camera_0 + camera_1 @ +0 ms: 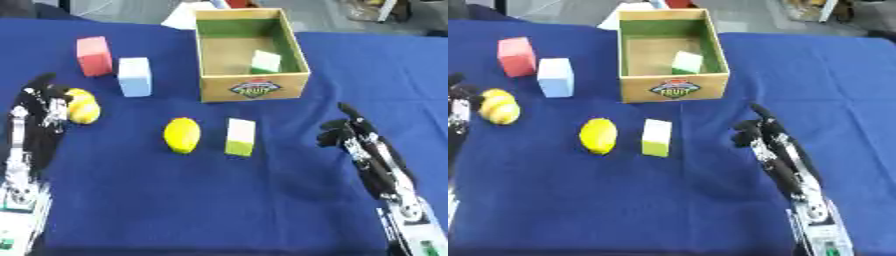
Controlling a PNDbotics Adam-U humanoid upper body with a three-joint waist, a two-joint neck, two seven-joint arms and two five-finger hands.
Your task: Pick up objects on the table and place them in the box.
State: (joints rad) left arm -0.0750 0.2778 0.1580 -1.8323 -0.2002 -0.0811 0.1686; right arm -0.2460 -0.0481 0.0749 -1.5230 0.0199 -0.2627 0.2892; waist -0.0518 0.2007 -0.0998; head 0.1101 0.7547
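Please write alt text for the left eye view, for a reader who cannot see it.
The robot's left hand hovers open beside a yellow fruit at the left of a blue table, while its right hand rests empty at the right. A wooden box holds one green-and-white block; a lemon, another green-and-white block, a red block and a pale blue block lie outside.

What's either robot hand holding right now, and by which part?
Left robot hand holds nothing; it hovers beside a yellow fruit that sits on the table. Right robot hand holds nothing.
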